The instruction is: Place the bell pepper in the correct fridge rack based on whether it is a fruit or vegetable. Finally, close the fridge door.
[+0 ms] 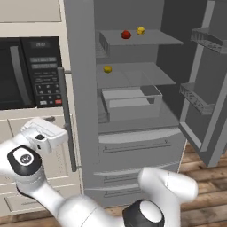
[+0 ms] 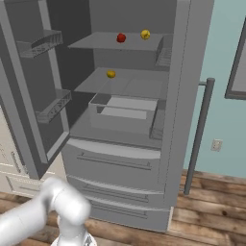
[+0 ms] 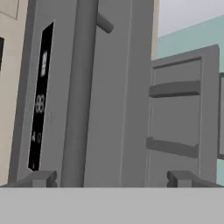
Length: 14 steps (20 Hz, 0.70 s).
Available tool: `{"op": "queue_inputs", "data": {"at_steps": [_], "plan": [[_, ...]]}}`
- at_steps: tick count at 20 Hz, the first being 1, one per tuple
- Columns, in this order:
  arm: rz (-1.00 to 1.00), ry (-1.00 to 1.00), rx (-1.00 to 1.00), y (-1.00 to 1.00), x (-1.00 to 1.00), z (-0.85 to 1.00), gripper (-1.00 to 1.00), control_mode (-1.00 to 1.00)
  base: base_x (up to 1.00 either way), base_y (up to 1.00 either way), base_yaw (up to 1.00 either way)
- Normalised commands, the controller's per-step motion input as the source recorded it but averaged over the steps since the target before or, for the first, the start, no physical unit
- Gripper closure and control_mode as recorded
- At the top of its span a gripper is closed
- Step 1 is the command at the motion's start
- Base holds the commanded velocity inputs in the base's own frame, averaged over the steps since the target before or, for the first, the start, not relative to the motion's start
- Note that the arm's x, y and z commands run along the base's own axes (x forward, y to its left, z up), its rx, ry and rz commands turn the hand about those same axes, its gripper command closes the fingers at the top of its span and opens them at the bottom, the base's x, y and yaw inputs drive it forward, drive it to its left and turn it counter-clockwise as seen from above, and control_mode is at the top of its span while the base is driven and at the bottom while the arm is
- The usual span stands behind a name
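Note:
The bell pepper (image 1: 126,34) (image 2: 121,37), small, red and glossy, sits on the top fridge rack (image 1: 159,41) (image 2: 91,44) next to a yellow fruit (image 1: 140,30) (image 2: 145,34). Another yellow fruit (image 1: 107,69) (image 2: 111,74) lies on the rack below. The fridge door (image 1: 208,88) (image 2: 29,96) stands wide open. My gripper (image 1: 64,132) (image 3: 111,179) is low at the left, outside the fridge, close to the open door's vertical handle (image 1: 66,119) (image 3: 81,87). It is open, with nothing between its fingertips (image 3: 41,178).
A clear bin (image 1: 131,102) (image 2: 122,113) sits on the lowest rack, above the freezer drawers (image 1: 137,146) (image 2: 113,163). A microwave (image 1: 26,71) is set into the cabinets at the left. The open door carries wire racks (image 1: 195,99) (image 2: 53,105).

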Motion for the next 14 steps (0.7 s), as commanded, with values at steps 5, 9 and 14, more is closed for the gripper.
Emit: {"op": "queue_inputs", "data": {"at_steps": [5,9,14], "plan": [[-0.03,0.0,0.0,0.0,0.34,-0.07,-1.0,-1.0,0.0,0.0,0.0],[0.0,0.0,0.0,-0.1,0.2,-0.01,-1.0,-1.0,0.0,0.0,0.0],[0.0,0.0,0.0,-0.2,0.2,-0.01,-1.0,-1.0,0.0,0.0,0.0]]}}
